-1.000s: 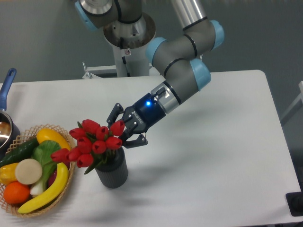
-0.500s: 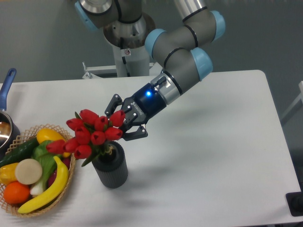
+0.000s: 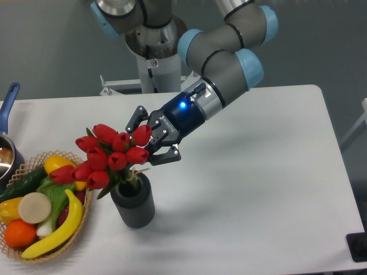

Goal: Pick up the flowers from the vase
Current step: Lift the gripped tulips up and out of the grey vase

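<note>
Claw (image 3: pixel 150 141) gripping flowers (image 3: pixel 108 158), stems barely leaving vase (image 3: pixel 133 202); risking snagging, tipping vase toward basket (image 3: pixel 40 245).

- A white table (image 3: pixel 258 189) fills most of the view.
- A woven basket (image 3: pixel 86 197) sits at its front left corner, holding a banana (image 3: pixel 57 232), an orange (image 3: pixel 19 234), a green cucumber (image 3: pixel 23 183), a yellow pepper (image 3: pixel 57 163) and a pale round slice (image 3: pixel 34 207).
- A metal pot with a blue handle (image 3: pixel 8 106) shows at the left edge, behind the basket.
- A grey wall (image 3: pixel 51 51) stands behind.
</note>
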Controlling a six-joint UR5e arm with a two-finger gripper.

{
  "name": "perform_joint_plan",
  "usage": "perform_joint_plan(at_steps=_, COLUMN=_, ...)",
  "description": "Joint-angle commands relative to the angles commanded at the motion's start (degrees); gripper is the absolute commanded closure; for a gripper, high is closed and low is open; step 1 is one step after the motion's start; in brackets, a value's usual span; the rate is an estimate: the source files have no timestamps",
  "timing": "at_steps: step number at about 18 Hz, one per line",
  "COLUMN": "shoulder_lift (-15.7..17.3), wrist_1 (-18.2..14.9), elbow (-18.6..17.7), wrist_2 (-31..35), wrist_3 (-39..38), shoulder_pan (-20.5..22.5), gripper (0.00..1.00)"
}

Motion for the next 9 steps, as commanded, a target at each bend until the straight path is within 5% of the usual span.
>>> perform_joint_plan(at_steps=9, shoulder_lift=1.14, wrist_1=0.0, elbow=4.13, wrist_2=0.0, wrist_3=-7.03, shoulder_pan=0.09, gripper=0.64)
